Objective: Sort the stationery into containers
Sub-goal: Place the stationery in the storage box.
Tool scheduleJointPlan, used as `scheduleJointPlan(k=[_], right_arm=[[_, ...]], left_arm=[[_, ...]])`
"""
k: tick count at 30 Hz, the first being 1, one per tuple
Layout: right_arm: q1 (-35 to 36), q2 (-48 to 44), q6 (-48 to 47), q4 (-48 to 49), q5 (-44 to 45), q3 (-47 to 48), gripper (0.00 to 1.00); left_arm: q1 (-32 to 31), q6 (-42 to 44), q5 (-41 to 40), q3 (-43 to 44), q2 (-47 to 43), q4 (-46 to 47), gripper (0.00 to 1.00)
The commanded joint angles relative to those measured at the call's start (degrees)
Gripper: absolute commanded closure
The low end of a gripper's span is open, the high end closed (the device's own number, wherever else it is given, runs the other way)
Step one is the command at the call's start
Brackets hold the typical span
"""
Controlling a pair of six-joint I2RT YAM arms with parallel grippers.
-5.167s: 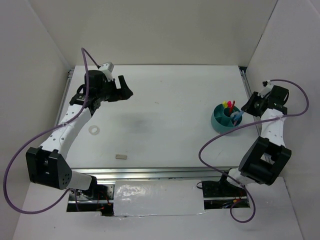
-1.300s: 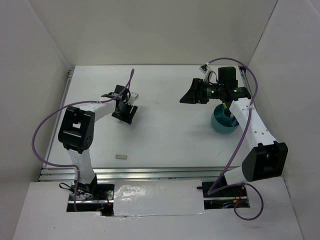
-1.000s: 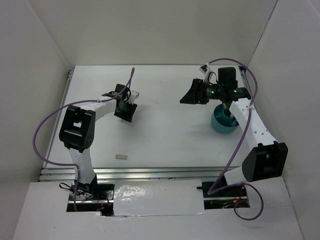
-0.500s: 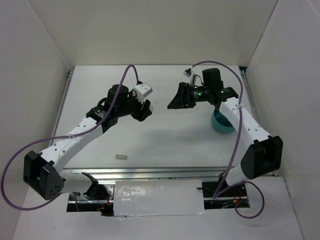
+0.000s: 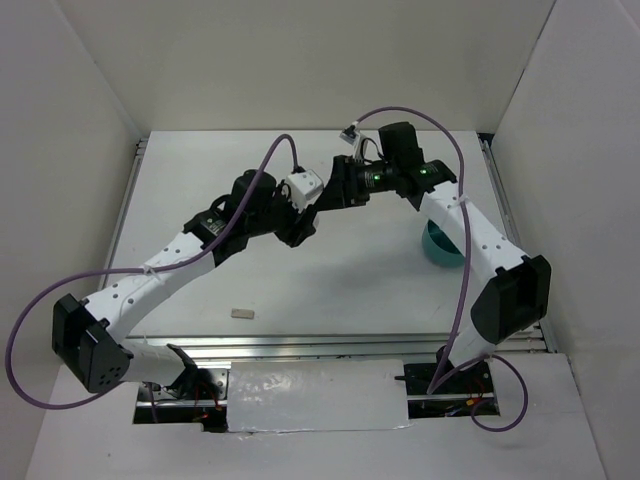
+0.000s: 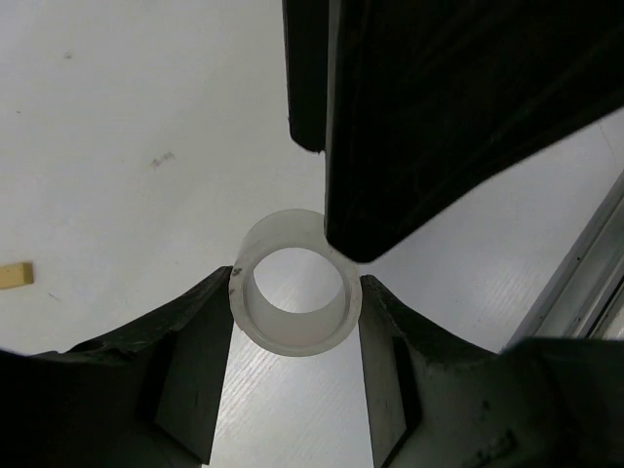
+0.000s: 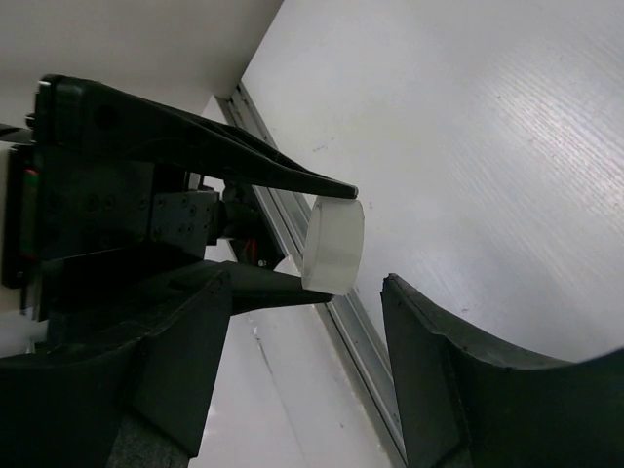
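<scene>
Tan eraser (image 5: 241,313) lies alone on the table (image 5: 370,290), near-left and well apart from both arms. It also shows at the left edge of the left wrist view.

Left arm reaches in from the near-left corner to mid-table. Left gripper (image 6: 297,285) is closed on the white tape ring (image 6: 292,336), one finger on each side of its outer wall. The ring's open bore faces the left wrist cam. In the right wrist view the ring (image 7: 334,244) is seen edge-on, pinched between the left gripper's two fingers and raised off the table.

Right gripper (image 7: 310,292) sits just right of the left one, nose to nose at mid-table. Its jaws are spread wide with nothing gripped, and the ring sits ahead of the gap, roughly in line with it. From the left wrist cam, one right finger (image 6: 439,117) overlaps the ring's far rim. Can't tell whether it is touching or just in front, since the angle is poor.

Teal cup (image 5: 438,252) stands at the right side of the table, well apart from the ring. It is partly hidden under the right arm's forearm, so its contents aren't visible.
</scene>
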Motion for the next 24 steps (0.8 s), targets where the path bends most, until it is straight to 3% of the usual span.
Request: scheduleJointPlan(k=[1,8,15,16,19,23,24], right_arm=[[1.9,0.5,-2.0,-1.2,1.9,0.9,0.3],[2.2,1.7,-1.7,-1.3,2.1,1.7,0.31],[2.1,1.9,-0.1,0.3,-2.0,0.7,0.64],[2.1,1.9,-0.1,0.4,-2.3,0.8,0.65],[2.0,1.9,-0.2,0.5,-2.5,1.0,0.78],[-0.7,1.2,-0.4,0.0,-3.1,2.2,0.99],[-1.8,0.7,-1.5,-0.5,-2.7,2.4,1.0]], left_arm=[[-0.8,1.5,-1.2,3.2,0.1,1.1,0.7],[-0.9,1.5,-1.4,4.5,-0.2,0.7,0.7],[-1.0,1.8,-3.4,5.1,0.2,1.0,0.69],[-1.1,1.8,-3.6,5.2,0.2,0.9,0.69],[-1.0,1.6,-4.6,4.8,0.4,1.4,0.66],[-1.0,1.1,-7.7,4.0,0.4,1.1,0.29],[-1.0,0.4,-8.2,3.7,0.4,1.0,0.25]])
